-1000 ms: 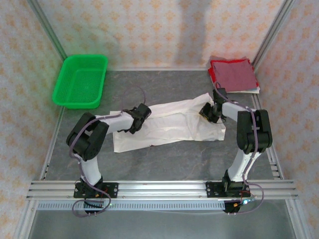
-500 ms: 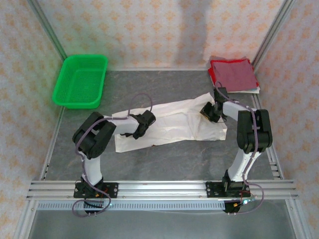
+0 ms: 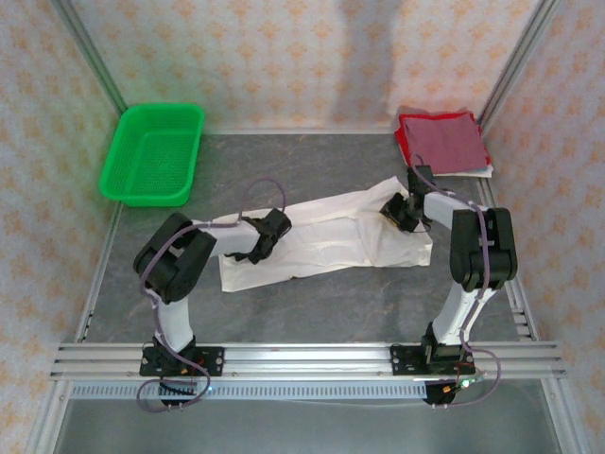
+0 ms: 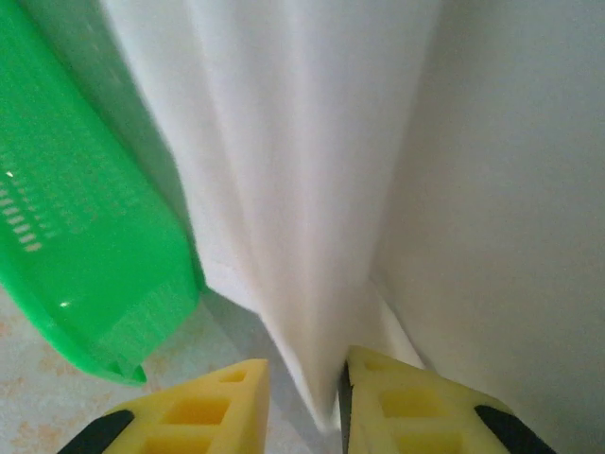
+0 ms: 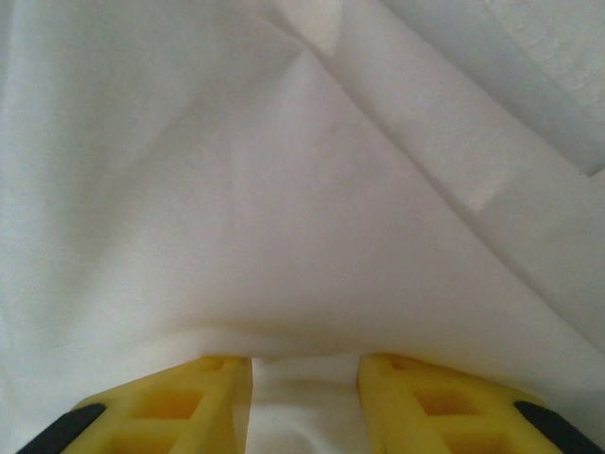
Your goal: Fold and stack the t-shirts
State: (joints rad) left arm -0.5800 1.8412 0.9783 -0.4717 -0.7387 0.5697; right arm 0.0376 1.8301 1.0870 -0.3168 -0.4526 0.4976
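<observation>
grey mottled tabletop [image 3: 312, 307] under a white t-shirt [image 3: 331, 229], pale patterned walls [image 3: 284, 57] around

No legible text, label, brand or number anywhere.

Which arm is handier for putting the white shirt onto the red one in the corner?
Probably the right. The right gripper sits on the end of the white shirt nearest the folded dark red shirt at the far right. The left gripper is at the opposite end, toward the green basket.
</observation>
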